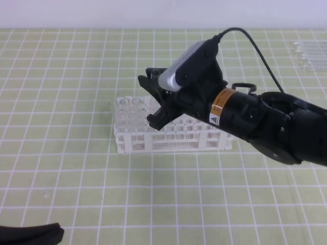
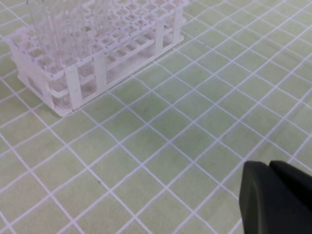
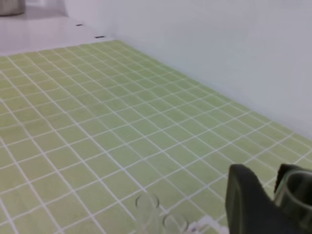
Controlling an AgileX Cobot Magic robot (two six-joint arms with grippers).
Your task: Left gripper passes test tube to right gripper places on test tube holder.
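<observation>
- The right gripper (image 1: 156, 99) hangs over the left-middle part of the rack (image 1: 173, 138), its black jaws pointing left and down.
- In the right wrist view a clear tube (image 3: 298, 195) sits between the two dark fingers (image 3: 246, 204), its open rim facing the camera; the jaws stand partly apart, closed on the tube.
- In the high view the held tube is hard to make out against the rack, so I cannot tell how deep it sits or which hole it is over.
- The rack is a white lattice standing flat on the green gridded mat (image 1: 76, 178), long side toward the camera.
- Other clear tubes (image 1: 127, 109) stand upright in the rack's left end; two of their rims (image 3: 147, 201) show at the bottom of the right wrist view.
- The left gripper (image 2: 278, 200) is low over the mat, well apart from the rack (image 2: 97, 53), its fingers pressed together with nothing between them.
- In the high view only a dark part of the left arm (image 1: 30, 235) shows at the bottom left corner.
- More clear glassware (image 1: 309, 53) lies at the far right edge of the mat, blurred.
</observation>
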